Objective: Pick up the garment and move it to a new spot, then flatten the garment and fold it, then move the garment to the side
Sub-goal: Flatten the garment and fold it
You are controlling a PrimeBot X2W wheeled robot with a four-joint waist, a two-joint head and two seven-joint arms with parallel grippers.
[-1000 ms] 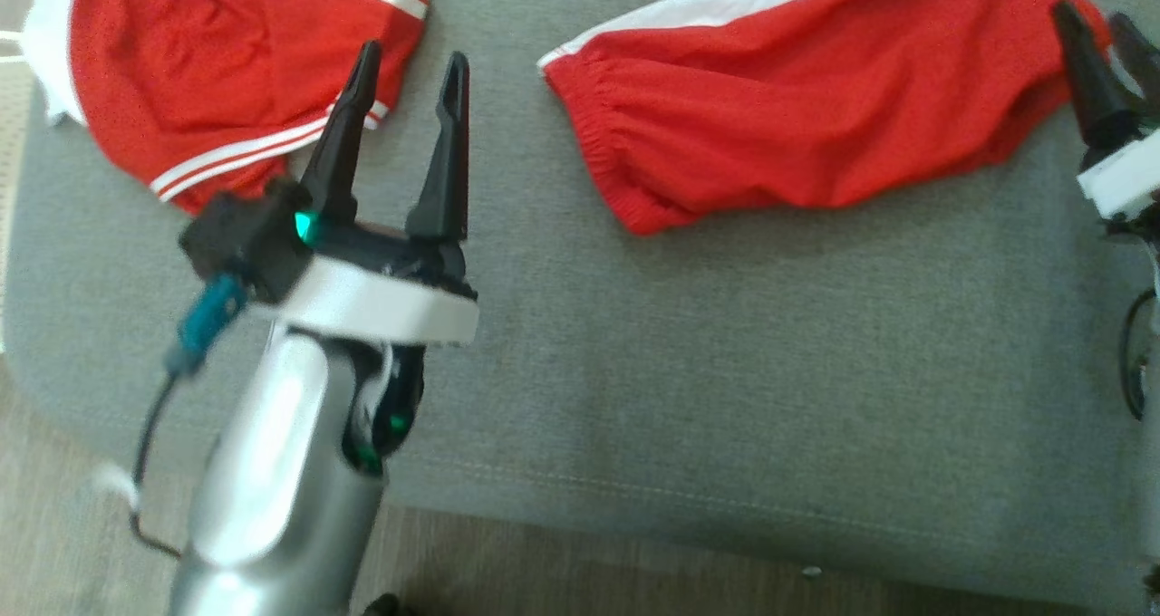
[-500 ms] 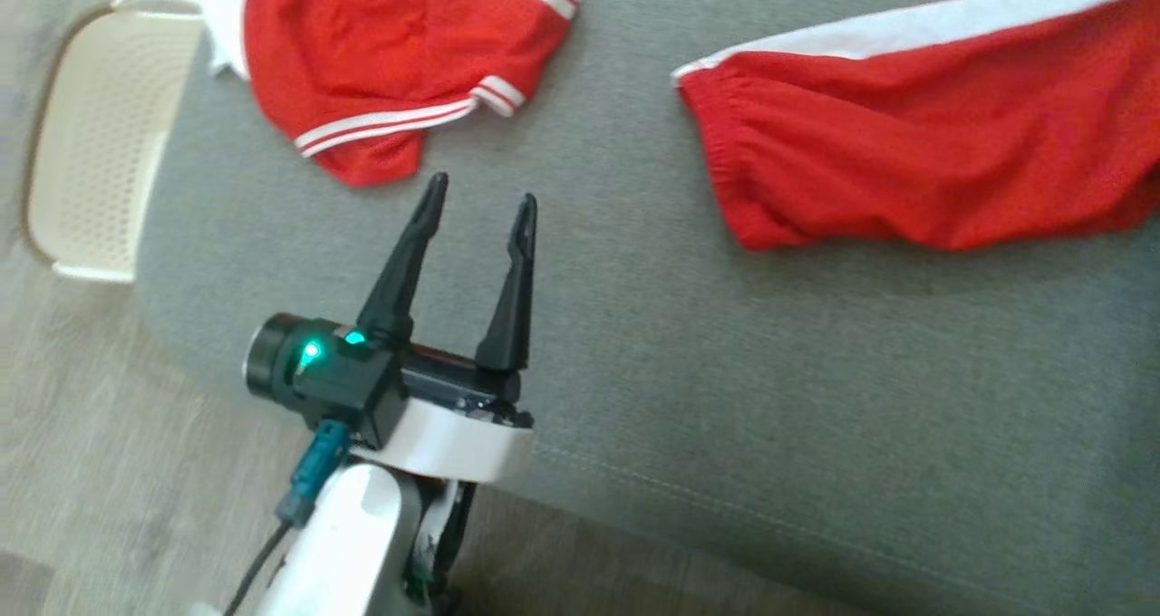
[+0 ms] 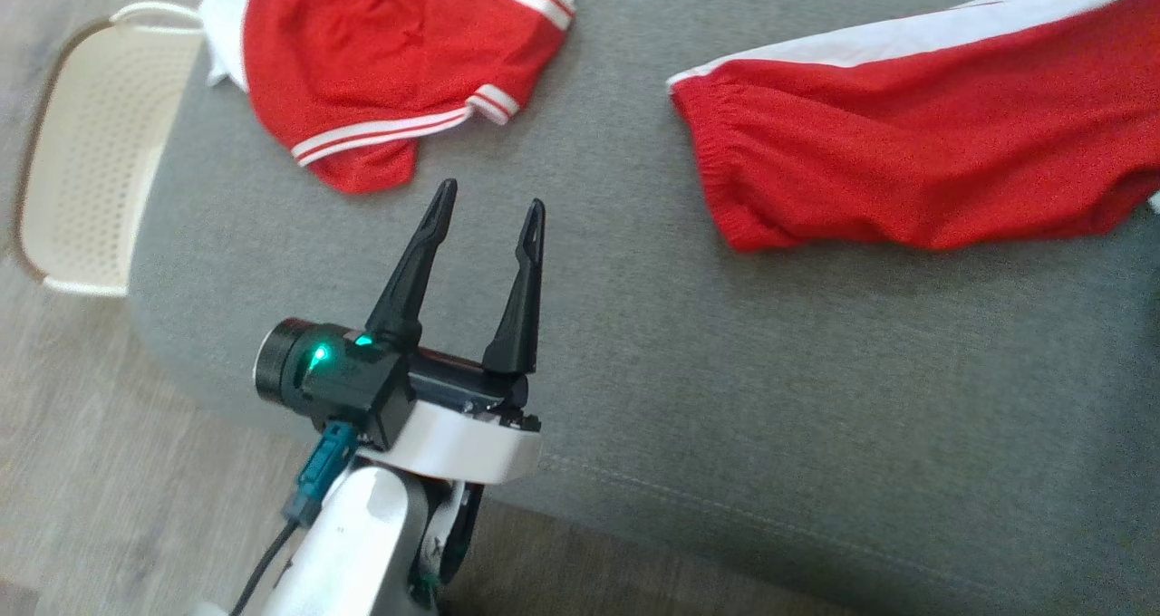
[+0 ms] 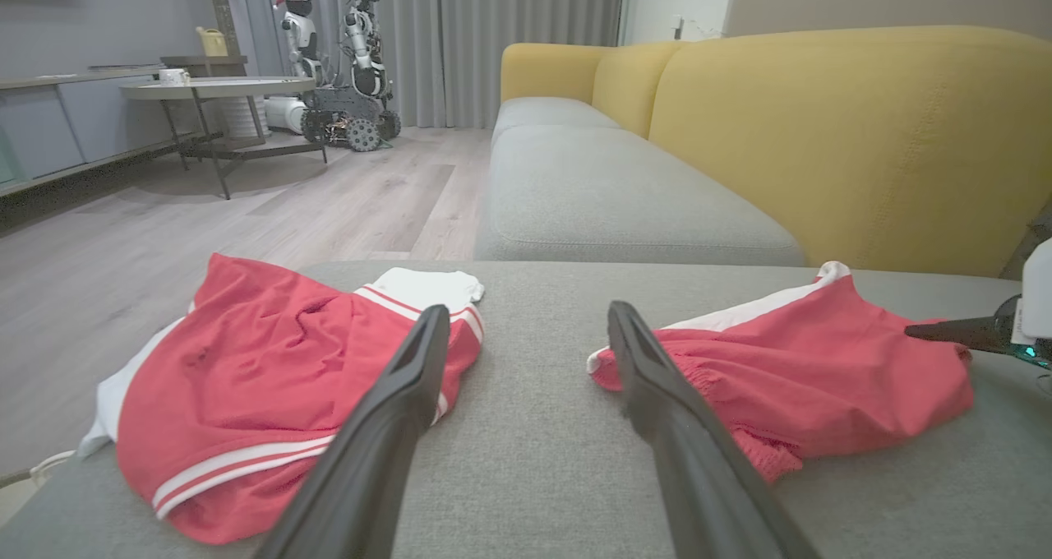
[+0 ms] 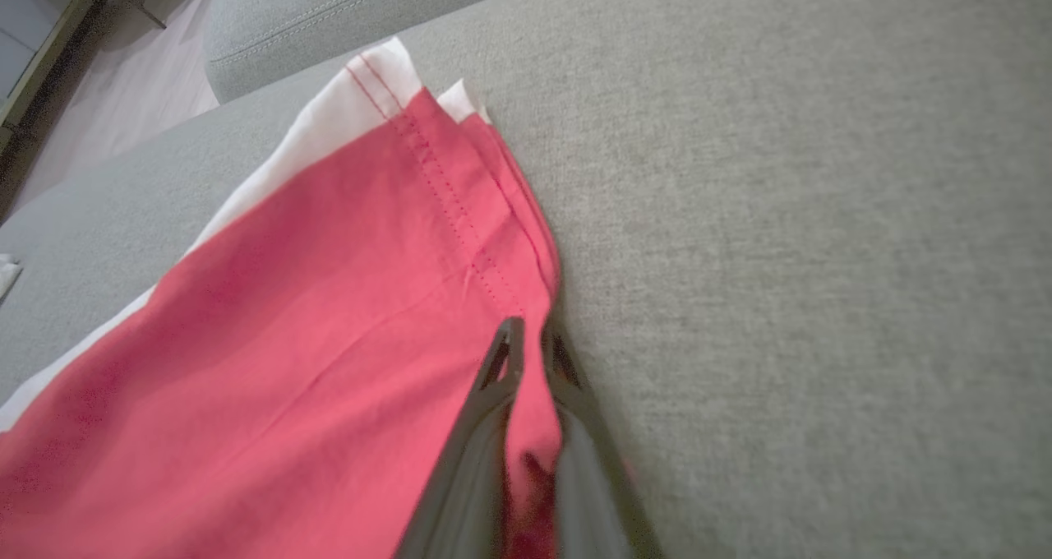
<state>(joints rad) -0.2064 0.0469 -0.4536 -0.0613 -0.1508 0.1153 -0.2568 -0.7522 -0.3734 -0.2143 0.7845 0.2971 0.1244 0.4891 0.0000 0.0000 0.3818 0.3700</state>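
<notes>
The garment (image 3: 906,163) is red with a white side stripe and lies spread on the grey cushion (image 3: 725,399) at the upper right. In the right wrist view my right gripper (image 5: 532,329) is shut on the garment (image 5: 288,337), pinching its stitched hem edge between both fingers. One right finger (image 4: 962,333) reaches the garment (image 4: 805,370) from the right. My left gripper (image 3: 491,197) hovers open over bare cushion, to the left of the garment, with nothing between its fingers. The left wrist view shows my left gripper (image 4: 528,311) pointing at the gap between two red pieces.
Another red piece with white stripes (image 3: 390,63) lies crumpled at the cushion's upper left. A cream perforated basket (image 3: 91,163) stands on the wooden floor beside that corner. A yellow sofa back (image 4: 822,131) rises behind, and a round table (image 4: 214,90) stands far off.
The head camera has swung left, bringing the basket into view. My right gripper, open at the garment's right end a second ago, is now shut on its hem. The left gripper stays open.
</notes>
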